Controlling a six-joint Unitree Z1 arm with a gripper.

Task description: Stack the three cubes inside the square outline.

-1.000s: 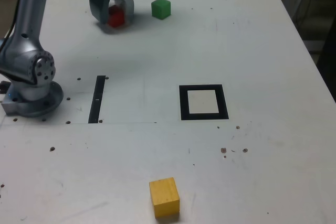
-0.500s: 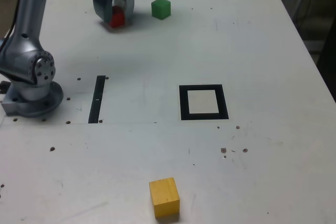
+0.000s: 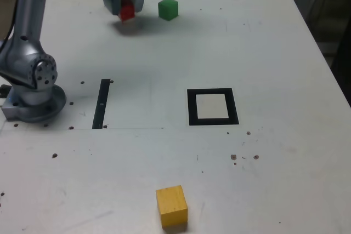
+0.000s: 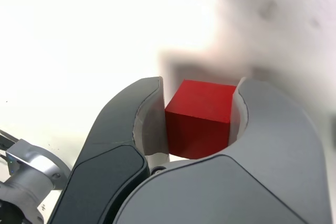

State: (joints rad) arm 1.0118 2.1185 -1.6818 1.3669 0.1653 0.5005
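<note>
The arm's base [image 3: 34, 100] is seen bolted near the exterior view's left edge of the white surface [image 3: 274, 53], with the silver arm reaching up and away toward the far side. There the hand [image 3: 125, 8] is pointed downward and is clamped on the red cube [image 3: 127, 9], which is shown in the wrist view [image 4: 200, 119] pressed between both inner pads. A shadow is cast on the surface just below the cube. The green cube [image 3: 168, 9] is found just to the exterior view's right of the hand, apart from it. The square outline [image 3: 213, 107] is seen mid-surface, unoccupied, and the yellow cube [image 3: 171, 206] lies well apart at the near edge.
</note>
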